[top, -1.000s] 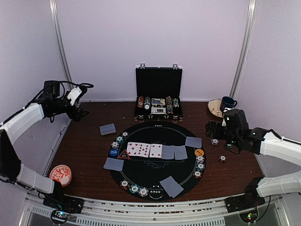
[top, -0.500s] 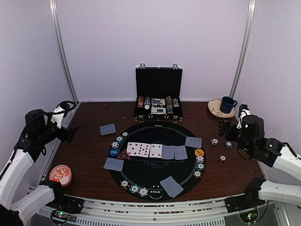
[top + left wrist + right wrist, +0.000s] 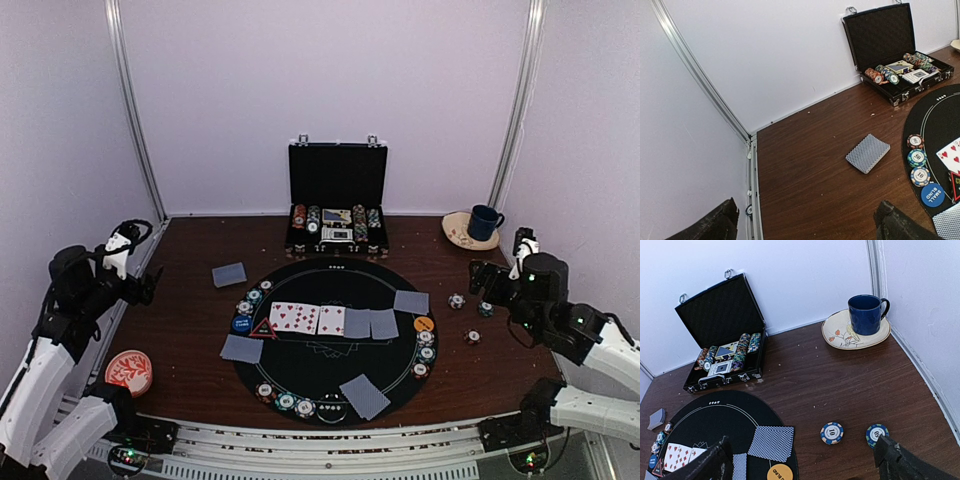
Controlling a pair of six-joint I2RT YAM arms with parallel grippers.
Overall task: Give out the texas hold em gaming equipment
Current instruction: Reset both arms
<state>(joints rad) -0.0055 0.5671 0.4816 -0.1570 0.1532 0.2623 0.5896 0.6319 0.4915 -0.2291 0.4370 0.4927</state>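
Grey-blue-backed cards point(image 3: 370, 323) and face-up cards point(image 3: 295, 317) lie on the round black mat point(image 3: 330, 370). A card deck point(image 3: 229, 274) point(image 3: 867, 153) rests on the wood left of it. Striped chips point(image 3: 250, 298) point(image 3: 916, 159), a blue button point(image 3: 241, 324) point(image 3: 932, 194) and a red triangle point(image 3: 263, 329) sit at the mat's left edge, and an orange button point(image 3: 423, 324) point(image 3: 779, 472) sits at its right edge. Loose chips point(image 3: 456, 301) point(image 3: 832, 433) lie to the right of the mat. My left gripper point(image 3: 140, 285) point(image 3: 807, 230) hangs open and empty at the far left. My right gripper point(image 3: 485, 280) point(image 3: 802, 467) is open and empty above the loose chips.
An open black briefcase point(image 3: 337, 215) point(image 3: 722, 330) with rows of chips stands at the back. A blue cup point(image 3: 485, 220) point(image 3: 866, 314) on a saucer is at the back right corner. A red-and-white dish point(image 3: 129, 370) sits front left. White walls close both sides.
Both arms have moved outward, the left down to the table's left edge and the right out to the right. Nothing on the table moved.
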